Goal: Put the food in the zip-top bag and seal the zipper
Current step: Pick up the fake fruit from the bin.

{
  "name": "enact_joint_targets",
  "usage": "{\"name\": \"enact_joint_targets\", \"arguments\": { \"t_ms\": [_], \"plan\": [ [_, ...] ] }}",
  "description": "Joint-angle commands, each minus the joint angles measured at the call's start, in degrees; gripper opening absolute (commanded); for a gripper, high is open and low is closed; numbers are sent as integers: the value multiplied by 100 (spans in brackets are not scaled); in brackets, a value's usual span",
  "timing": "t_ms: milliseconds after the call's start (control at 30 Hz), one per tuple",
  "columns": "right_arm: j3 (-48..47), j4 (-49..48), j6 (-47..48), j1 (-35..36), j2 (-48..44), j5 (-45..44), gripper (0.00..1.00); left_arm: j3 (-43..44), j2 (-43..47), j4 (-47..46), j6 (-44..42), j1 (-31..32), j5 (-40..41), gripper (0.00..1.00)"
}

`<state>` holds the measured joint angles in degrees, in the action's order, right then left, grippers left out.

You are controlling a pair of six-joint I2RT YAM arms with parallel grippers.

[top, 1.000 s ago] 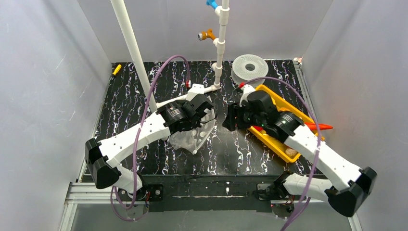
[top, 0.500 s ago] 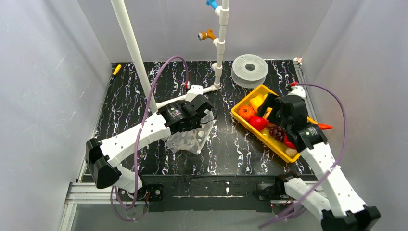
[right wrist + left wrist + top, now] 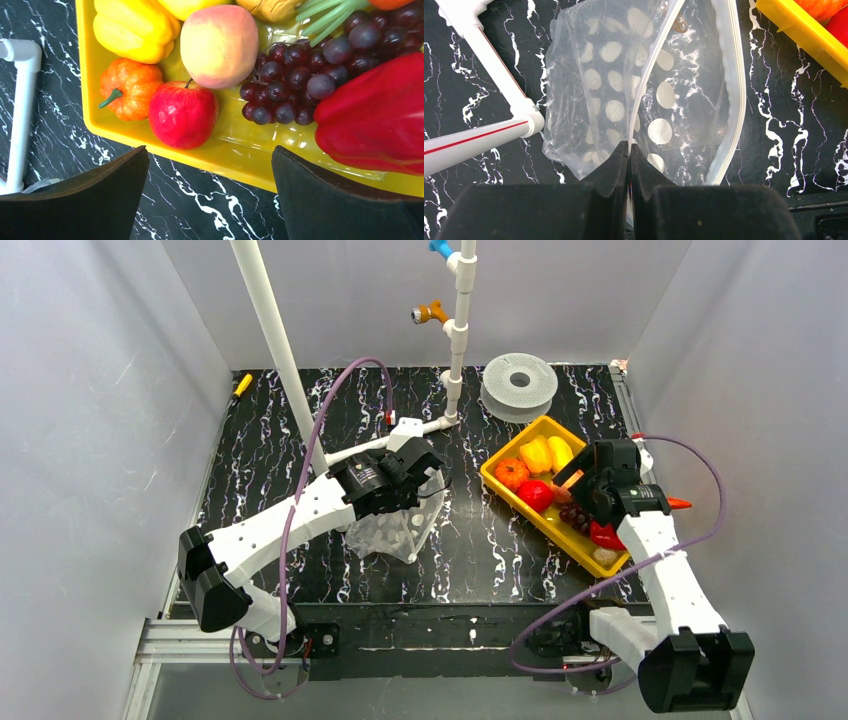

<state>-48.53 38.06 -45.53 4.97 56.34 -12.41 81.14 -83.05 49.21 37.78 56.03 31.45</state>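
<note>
Hovering wide open, my right pincer point(image 3: 209, 150) sits over the near wall of the tray point(image 3: 235, 160), with the apple point(image 3: 182, 112) just off at 11 o'clock, the peach point(image 3: 220, 45) at 12 and the grapes point(image 3: 295, 75) at 1. I judge the apple the easiest pick: nudge forward, straddle it squarely, drop low and close gently, since it looks glossy and might squirt out. My left pincer point(image 3: 629, 150) is clamped on one lip of the bag point(image 3: 614, 90), the zipper point(image 3: 730, 85) gaping, near table centre. The right arm reaches from its base at 5 o'clock to the tray at 3, wrist pitched down. The left arm runs from 7 o'clock toward centre, wrist bent over the bag.
</note>
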Motion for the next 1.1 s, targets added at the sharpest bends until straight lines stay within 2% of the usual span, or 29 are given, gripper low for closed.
{"name": "enact_joint_targets", "arguments": {
  "t_ms": [0,167,367,533,733,867,1067],
  "plan": [
    [-132,-283,-226,-65,544,453,98,68,16,-6,47,-22,21,0],
    [-293,-817,454,-41,1346,1432,98,61,27,11,36,-22,17,0],
    [-495,-856,608,11,2317,1834,100,90,12,-22,50,-22,-53,0],
    [-429,-1040,487,104,2497,1579,100,189,-47,5,48,-22,-122,0],
    [-380,-1138,629,128,2497,1444,81,260,-59,54,42,-21,-150,0],
    [-326,-1193,784,142,2421,1529,56,277,-55,150,13,-22,-1,0],
    [-360,-1048,915,230,1929,1259,31,305,-56,162,38,-18,-30,0]
  ]
}}
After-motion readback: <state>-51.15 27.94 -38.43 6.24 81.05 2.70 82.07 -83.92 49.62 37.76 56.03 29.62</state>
